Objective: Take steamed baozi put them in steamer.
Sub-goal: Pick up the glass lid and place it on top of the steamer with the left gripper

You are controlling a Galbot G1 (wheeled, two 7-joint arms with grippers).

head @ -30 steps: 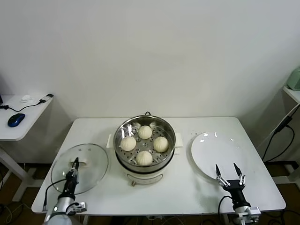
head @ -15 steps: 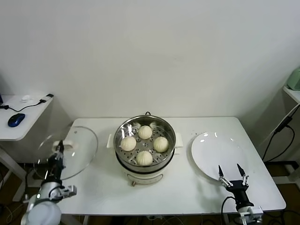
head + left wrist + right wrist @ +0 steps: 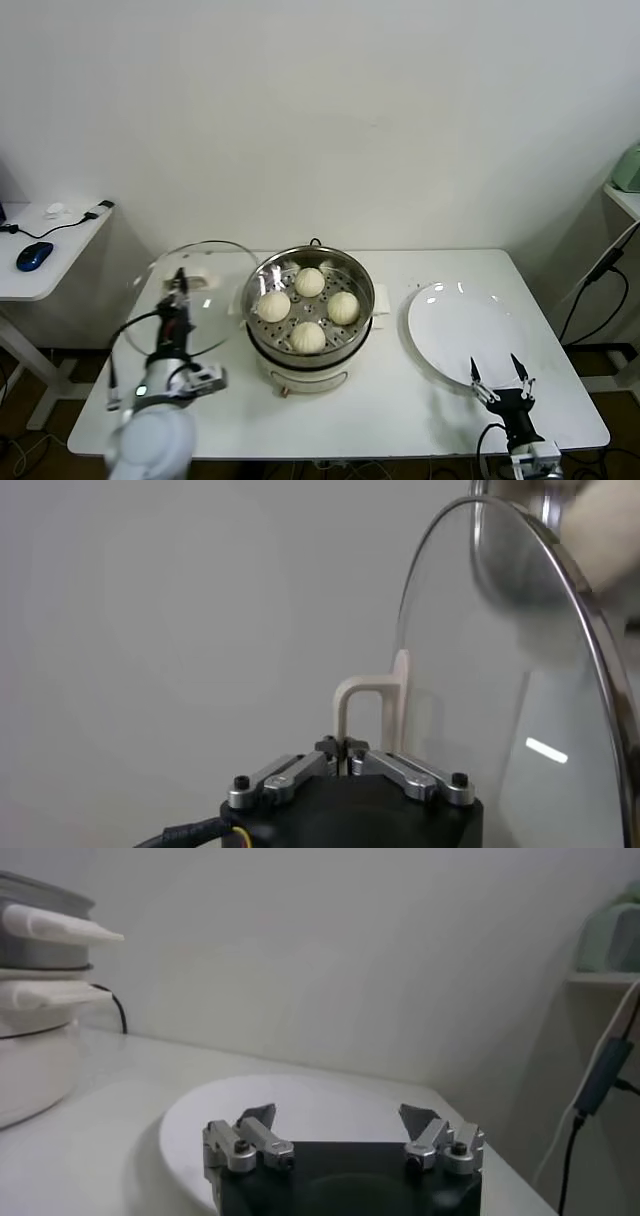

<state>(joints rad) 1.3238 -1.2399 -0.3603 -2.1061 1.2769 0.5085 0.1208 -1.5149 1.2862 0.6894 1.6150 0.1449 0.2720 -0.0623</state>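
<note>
left gripper (image 3: 178, 283): fingers pinched together on the cream handle (image 3: 367, 712) of the glass lid (image 3: 195, 296), lid lifted and tilted, just left of the steamer (image 3: 309, 305)
left wrist view only: closed fingertips meeting at the handle's base
right gripper (image 3: 499, 375): idle at the table's (image 3: 400, 400) near right edge, fingers spread wide, nothing held
right wrist view only: spread fingers (image 3: 257, 1118) low before the white plate (image 3: 320, 1108)
steamer: mid-table, four steamed baozi (image 3: 309, 310) on its perforated tray
white plate: right of the steamer, bare
writing: none legible
</note>
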